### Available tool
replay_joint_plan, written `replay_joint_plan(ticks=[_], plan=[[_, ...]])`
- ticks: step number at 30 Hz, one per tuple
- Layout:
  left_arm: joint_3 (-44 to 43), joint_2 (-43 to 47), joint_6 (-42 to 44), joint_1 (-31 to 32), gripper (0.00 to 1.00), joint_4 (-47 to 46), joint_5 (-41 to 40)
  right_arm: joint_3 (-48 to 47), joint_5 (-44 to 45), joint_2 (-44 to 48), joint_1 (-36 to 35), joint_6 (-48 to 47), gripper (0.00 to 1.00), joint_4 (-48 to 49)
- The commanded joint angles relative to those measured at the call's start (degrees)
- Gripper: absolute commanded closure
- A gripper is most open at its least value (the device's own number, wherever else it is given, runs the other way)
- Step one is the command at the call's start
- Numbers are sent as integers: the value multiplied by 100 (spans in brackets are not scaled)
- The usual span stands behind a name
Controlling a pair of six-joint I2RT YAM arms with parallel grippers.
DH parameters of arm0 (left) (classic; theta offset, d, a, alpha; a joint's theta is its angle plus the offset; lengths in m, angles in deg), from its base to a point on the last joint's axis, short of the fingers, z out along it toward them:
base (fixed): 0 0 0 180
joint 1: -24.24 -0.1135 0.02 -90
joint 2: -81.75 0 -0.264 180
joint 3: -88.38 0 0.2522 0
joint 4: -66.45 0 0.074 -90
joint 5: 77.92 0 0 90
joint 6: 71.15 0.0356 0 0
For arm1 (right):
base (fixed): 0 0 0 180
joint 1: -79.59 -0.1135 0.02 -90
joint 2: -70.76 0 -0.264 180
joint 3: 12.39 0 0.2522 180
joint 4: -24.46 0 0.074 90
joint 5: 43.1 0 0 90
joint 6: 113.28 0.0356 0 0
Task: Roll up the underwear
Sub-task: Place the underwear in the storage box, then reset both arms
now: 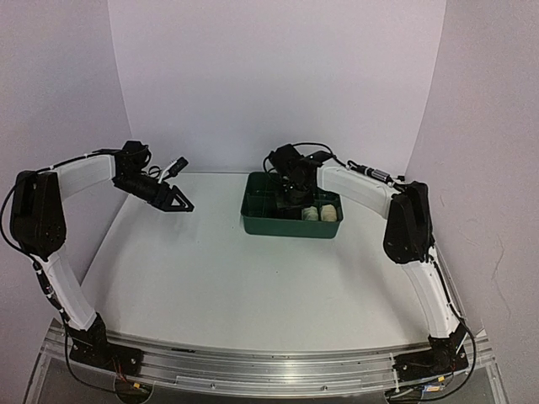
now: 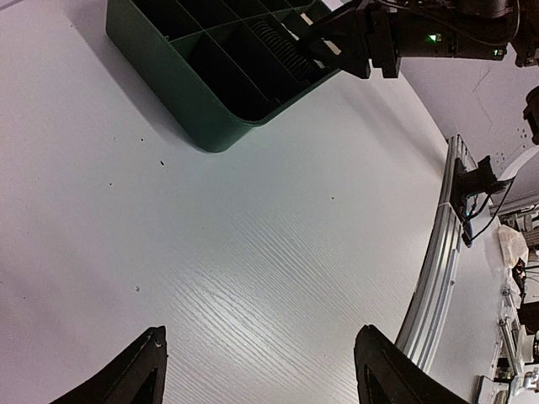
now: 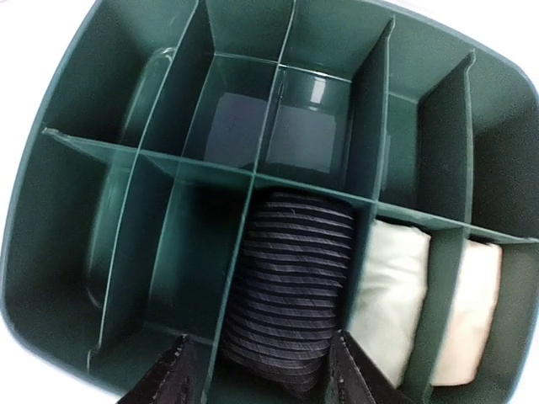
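Observation:
A dark striped rolled underwear (image 3: 295,286) lies in a middle compartment of the green divided tray (image 3: 50,278). To its right, a cream roll (image 3: 392,282) and a white roll (image 3: 472,311) fill the two neighbouring compartments. My right gripper (image 3: 265,374) hangs just above the dark roll, open, with one fingertip on each side of it. In the top view the two pale rolls (image 1: 320,213) show in the tray (image 1: 261,225), and the right gripper (image 1: 295,195) covers the dark one. My left gripper (image 1: 178,202) is open and holds nothing, left of the tray above the table.
The tray's other compartments (image 3: 244,126) hold nothing. In the left wrist view the tray's corner (image 2: 202,109) lies far ahead, with the right gripper (image 2: 341,42) over it. The table's metal front rail (image 2: 434,252) runs along the right.

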Motion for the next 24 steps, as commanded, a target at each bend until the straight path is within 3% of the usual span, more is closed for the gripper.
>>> replay_joint_plan(ticks=[1,5,11,15,18,20,24], plan=[[193,807,-79,-338,24,-173,135,447,-57,1329,78,-231,43,-42],[611,1431,-281,-848,24,-276,59,1672,65,2558,352,-620,32,-24],[2241,3168,-663,-1194,20,-1241,-825,5086,-320,5027,1579,-909,24,584],[3758,5205,-1604,-1192,1,-2826,-1682,7667,-920,6752,2725,-1281,18,2037],[4885,6484,-3053,-1192,0,-3878,-3303,9047,-1051,7819,3123,-1658,13,3051],[5303,7034,-3464,-1188,0,-4042,-3883,9812,-1151,8337,3228,-1948,11,3765],[5814,7270,-3211,-1190,0,-3547,-3726,10969,-1013,8838,3309,-2335,7,5717]])
